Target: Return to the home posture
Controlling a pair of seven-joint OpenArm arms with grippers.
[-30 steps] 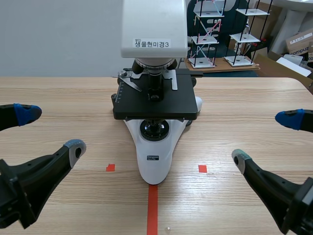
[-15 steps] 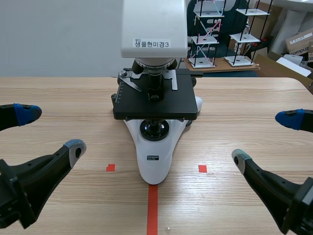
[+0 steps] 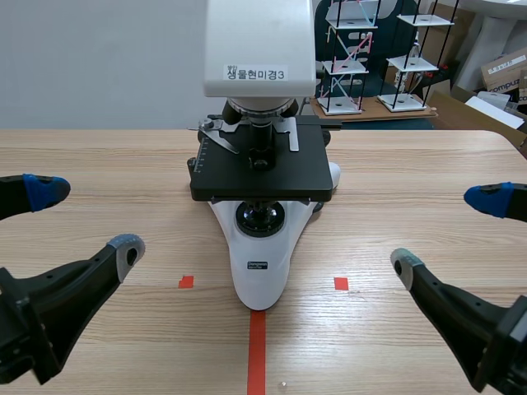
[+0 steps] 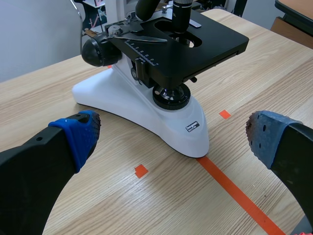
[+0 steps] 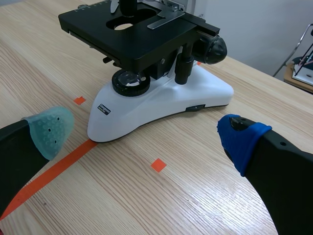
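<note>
The left jaws stand wide open and hold nothing, low over the pale wooden desk [image 3: 412,164] at the robot's left, with one blue dotted pad [image 3: 41,191] and one grey-green pad [image 3: 128,247] well apart. The right jaws mirror them at the robot's right, equally wide and unladen, their blue pad [image 3: 487,199] outermost. Between the two, apart from both, sits the white-bodied microscope with a black square stage [image 3: 260,177], its foot meeting the end of the orange-red tape line [image 3: 257,350]. Both arms look at or very near home, so the step seems almost done. Any last settling should draw each arm back and outward, away from the microscope's side knobs. The only container in sight is a brown cardboard box [image 3: 504,70] behind the desk; its contents cannot be seen.
</note>
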